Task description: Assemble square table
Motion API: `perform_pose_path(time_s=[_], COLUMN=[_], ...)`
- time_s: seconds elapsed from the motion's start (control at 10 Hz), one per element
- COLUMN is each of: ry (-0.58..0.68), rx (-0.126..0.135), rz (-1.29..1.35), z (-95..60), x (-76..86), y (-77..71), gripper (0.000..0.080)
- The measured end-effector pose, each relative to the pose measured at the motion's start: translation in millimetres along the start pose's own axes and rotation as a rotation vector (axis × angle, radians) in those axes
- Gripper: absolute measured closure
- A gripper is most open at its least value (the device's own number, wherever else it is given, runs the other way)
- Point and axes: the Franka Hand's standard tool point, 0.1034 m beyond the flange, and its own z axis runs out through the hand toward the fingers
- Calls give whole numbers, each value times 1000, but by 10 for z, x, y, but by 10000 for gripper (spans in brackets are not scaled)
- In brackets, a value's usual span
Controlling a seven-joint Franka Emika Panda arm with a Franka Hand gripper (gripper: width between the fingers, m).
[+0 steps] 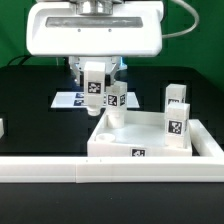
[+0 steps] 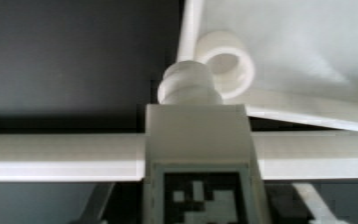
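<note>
The white square tabletop (image 1: pixel 150 142) lies with its raised rim up, a tag on its front wall. My gripper (image 1: pixel 100 78) is shut on a white tagged leg block (image 1: pixel 112 100) and holds it upright over the tabletop's near corner on the exterior view's left. In the wrist view the leg (image 2: pixel 199 140) fills the middle between my jaws (image 2: pixel 199 205). Its round end (image 2: pixel 190 85) sits right beside the corner hole (image 2: pixel 229 65) of the tabletop (image 2: pixel 309 90). I cannot tell if it is inside the hole. Two more legs (image 1: pixel 177 99) (image 1: pixel 178 127) stand at the tabletop's right side.
The long white border rail (image 1: pixel 100 170) runs along the front and crosses the wrist view (image 2: pixel 51 155). The marker board (image 1: pixel 72 100) lies flat behind the gripper. Another white block (image 1: pixel 2 127) shows at the exterior view's left edge.
</note>
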Motion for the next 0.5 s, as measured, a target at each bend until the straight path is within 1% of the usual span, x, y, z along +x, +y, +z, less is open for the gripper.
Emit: perform_pose_path(time_s=[0.1, 0.2, 0.4, 0.5], ry=[45, 18, 27, 37], rx=[-13, 8, 17, 21], rz=[-6, -2, -1, -7], z=[-19, -5, 15, 42], x=[34, 45, 136, 162], y=[12, -37, -74, -127], gripper=[512, 512, 512, 512])
